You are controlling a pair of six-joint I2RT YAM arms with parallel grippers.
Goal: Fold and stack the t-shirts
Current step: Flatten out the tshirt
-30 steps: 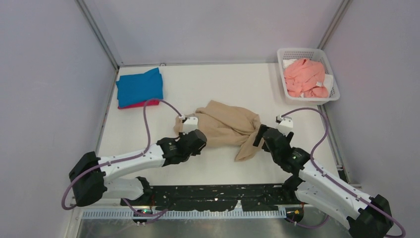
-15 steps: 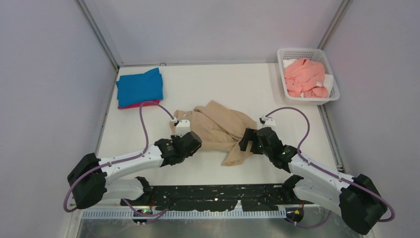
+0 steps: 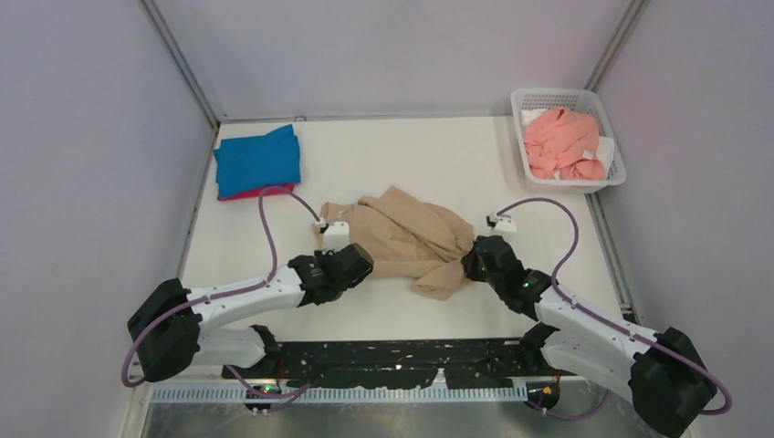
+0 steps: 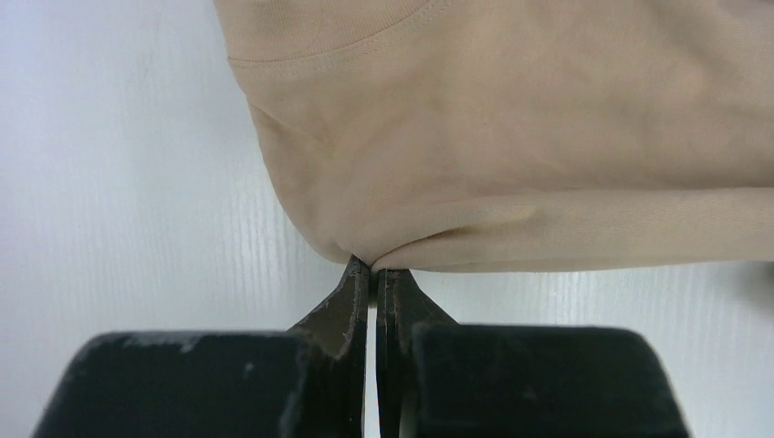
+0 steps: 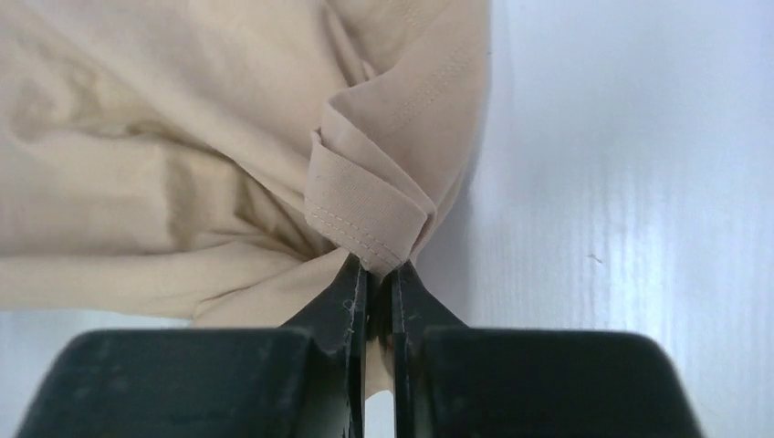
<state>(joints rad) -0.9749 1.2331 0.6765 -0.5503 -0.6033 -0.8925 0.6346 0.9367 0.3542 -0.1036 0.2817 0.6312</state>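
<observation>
- Tan-beige t-shirt point(image 3: 406, 242): crumpled, lying between the two grippers.
- Left gripper point(image 4: 372, 270): jaws pinched nearly closed on a fold at the shirt's left edge, with the cloth bunched just beyond the tips.
- Right gripper point(image 5: 374, 270): jaws clamped on a hemmed fold at the shirt's right edge.
- Bright blue t-shirt point(image 3: 258, 160): folded at far left, on top of the magenta-red t-shirt point(image 3: 245, 193).
- Salmon pink t-shirt point(image 3: 561, 141): heaped in the basket point(image 3: 548, 95).

White table point(image 3: 411, 155); pale grey walls point(image 3: 392, 55); metal corner posts point(image 3: 181, 62); soft even light.
</observation>
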